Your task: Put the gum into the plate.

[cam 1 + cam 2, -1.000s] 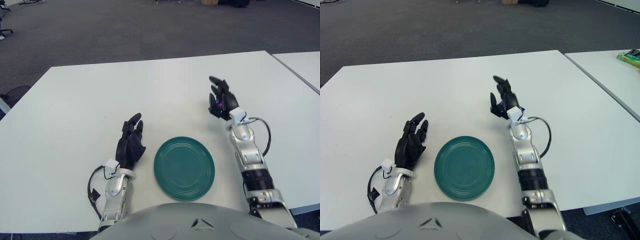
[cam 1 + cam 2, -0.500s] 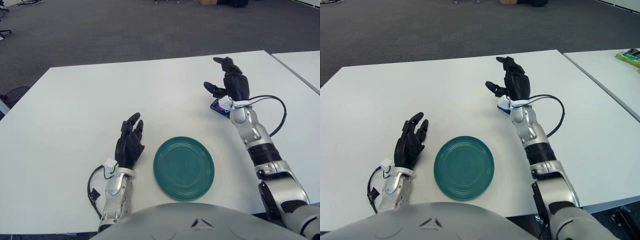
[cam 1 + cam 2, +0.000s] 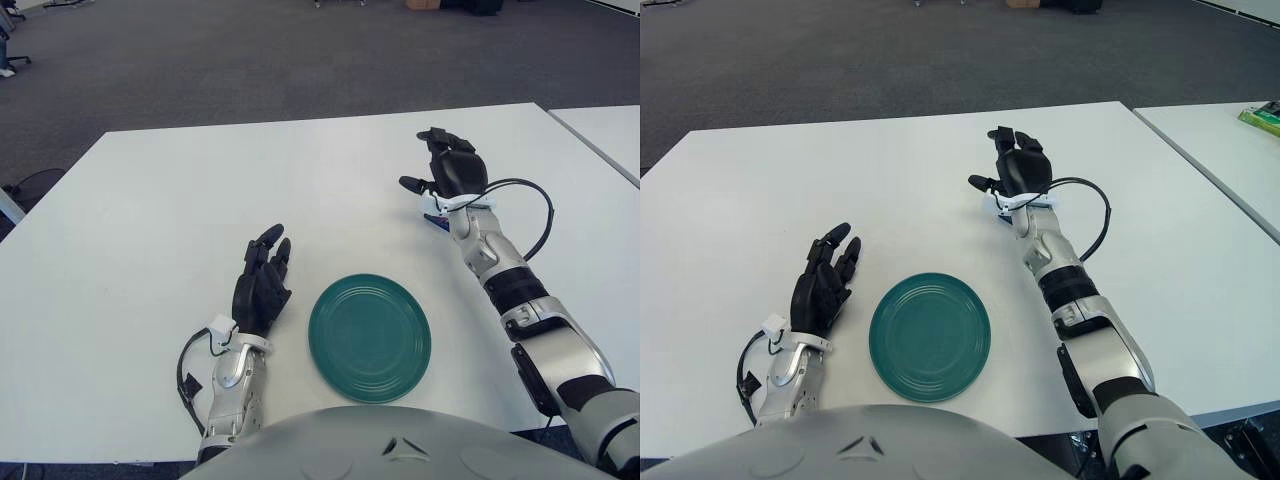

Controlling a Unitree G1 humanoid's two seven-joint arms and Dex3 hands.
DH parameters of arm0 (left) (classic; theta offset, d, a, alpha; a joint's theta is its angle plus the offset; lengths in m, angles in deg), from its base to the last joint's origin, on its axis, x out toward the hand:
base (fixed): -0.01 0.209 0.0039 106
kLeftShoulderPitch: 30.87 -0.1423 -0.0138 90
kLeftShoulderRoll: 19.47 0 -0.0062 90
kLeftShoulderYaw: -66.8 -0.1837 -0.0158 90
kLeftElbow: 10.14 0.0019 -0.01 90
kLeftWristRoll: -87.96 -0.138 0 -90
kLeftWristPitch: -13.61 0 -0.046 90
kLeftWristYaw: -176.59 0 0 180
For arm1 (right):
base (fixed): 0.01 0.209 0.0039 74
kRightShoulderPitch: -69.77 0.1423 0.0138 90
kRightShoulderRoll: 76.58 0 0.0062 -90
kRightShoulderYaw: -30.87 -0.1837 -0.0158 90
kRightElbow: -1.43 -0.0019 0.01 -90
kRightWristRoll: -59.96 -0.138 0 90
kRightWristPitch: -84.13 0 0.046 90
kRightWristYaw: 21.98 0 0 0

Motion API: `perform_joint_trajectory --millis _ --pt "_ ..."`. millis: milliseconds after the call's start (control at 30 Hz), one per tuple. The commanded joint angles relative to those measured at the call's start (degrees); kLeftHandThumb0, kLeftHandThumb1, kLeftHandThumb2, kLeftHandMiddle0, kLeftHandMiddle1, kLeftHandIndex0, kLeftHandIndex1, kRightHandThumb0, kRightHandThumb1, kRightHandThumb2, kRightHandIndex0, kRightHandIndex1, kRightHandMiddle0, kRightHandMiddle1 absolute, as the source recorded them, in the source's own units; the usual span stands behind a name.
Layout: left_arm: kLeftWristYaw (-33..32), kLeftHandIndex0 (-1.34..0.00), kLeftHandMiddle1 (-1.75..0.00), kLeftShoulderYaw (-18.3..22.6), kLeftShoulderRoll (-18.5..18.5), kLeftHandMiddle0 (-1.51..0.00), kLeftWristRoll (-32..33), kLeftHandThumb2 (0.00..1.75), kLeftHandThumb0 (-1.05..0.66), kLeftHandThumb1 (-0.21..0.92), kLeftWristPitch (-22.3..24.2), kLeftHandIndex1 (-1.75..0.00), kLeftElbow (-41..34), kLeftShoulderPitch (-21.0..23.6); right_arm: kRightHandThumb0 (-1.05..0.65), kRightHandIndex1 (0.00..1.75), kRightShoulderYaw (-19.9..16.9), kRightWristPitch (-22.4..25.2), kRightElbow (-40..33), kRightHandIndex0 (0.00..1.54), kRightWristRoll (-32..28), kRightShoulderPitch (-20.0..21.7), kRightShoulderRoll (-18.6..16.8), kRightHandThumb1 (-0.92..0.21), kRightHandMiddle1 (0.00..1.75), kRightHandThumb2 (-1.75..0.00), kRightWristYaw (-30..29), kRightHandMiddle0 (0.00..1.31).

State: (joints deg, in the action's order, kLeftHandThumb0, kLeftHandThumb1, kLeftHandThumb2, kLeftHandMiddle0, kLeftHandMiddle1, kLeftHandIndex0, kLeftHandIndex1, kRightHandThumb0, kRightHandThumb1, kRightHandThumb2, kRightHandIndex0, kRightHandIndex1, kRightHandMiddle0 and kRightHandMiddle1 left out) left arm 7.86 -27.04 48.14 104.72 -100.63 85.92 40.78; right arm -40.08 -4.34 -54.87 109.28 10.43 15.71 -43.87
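The gum (image 3: 436,219) is a small blue pack, mostly hidden under the right hand (image 3: 452,172), whose fingers spread loose above it, at 1 o'clock from the green plate (image 3: 369,337). The left hand (image 3: 261,285) shows at the plate's 9 o'clock, fingers relaxed.

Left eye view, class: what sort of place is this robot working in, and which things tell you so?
Probably an office or lab: grey carpet spreads behind the large white table, a second white table stands alongside, and chair bases show at the far left.
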Motion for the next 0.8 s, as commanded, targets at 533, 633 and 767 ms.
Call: perform_joint_trajectory --millis 533,633,767 --pt "1.2 -0.04 -0.01 0.3 -0.8 -0.34 1.2 0.86 -0.98 0.92 2.3 -0.91 0.8 -0.2 -0.78 0.0 6.0 3.6 22.5 0.2 -0.9 4.1 -1.8 -0.92 0.43 -0.64 -1.6 0.0" --pt "0.9 -0.03 -0.01 0.2 -0.7 -0.33 0.6 0.87 -0.98 0.92 2.4 -0.91 0.5 -0.3 -0.79 0.0 6.4 3.9 24.6 0.2 -1.5 4.4 -2.0 -0.92 0.41 -0.64 -1.3 0.0" --pt "0.6 -0.02 -0.01 0.2 -0.6 -0.33 0.0 0.88 -0.99 0.92 2.3 -0.91 0.4 -0.4 -0.8 0.0 6.5 3.7 26.8 0.19 -2.6 4.4 -1.9 -0.92 0.39 -0.64 -1.2 0.0"
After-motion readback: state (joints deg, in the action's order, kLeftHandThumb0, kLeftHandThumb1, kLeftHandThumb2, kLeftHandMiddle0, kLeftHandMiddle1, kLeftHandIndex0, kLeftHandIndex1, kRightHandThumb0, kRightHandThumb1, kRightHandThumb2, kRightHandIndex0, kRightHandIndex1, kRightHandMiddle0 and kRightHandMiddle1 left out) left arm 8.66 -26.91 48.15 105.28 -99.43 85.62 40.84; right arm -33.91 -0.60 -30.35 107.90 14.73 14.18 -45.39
